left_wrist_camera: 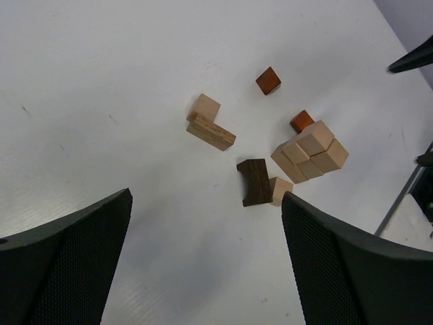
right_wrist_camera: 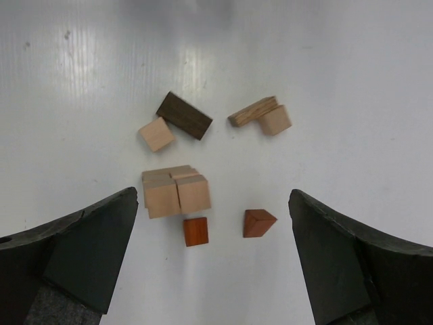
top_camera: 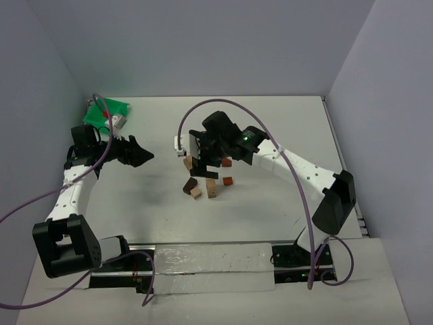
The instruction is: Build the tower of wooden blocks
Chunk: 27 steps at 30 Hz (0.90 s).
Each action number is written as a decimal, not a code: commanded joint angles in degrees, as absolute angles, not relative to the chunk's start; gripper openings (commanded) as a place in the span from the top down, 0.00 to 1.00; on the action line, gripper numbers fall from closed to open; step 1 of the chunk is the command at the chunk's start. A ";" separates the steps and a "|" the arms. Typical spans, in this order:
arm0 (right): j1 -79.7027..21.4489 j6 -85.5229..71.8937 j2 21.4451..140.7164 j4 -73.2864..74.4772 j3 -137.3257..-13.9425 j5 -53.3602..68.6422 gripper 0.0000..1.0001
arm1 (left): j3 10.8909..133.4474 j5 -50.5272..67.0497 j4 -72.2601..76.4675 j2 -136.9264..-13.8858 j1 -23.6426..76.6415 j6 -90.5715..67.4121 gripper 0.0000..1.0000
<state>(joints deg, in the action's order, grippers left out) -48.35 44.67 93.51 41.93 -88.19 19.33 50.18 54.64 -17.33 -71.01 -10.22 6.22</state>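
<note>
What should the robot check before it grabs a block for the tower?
1. Right gripper open and empty: ok.
2. Left gripper open and empty: ok.
3. Wood blocks lying loose on the table, right under the right gripper: ok.
4. Tower begun: ok, a small stack is seen.
5. Left gripper apart from the blocks, off to the side: ok.
6. Which block goes next: cannot tell.

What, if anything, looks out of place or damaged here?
Nothing stands out. The small tan and brown wooden blocks lie together on the white table, some tan ones already stacked; left tool and right tool are open and empty.
</note>
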 commanded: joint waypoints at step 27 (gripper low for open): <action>-15.25 21.92 62.12 33.06 -56.76 26.04 0.00 | 84.56 31.50 -25.94 -112.48 19.05 22.54 0.31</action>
<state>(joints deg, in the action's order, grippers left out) -16.36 23.28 63.89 35.67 -58.34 24.68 80.03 33.61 -24.83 -110.79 17.74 20.31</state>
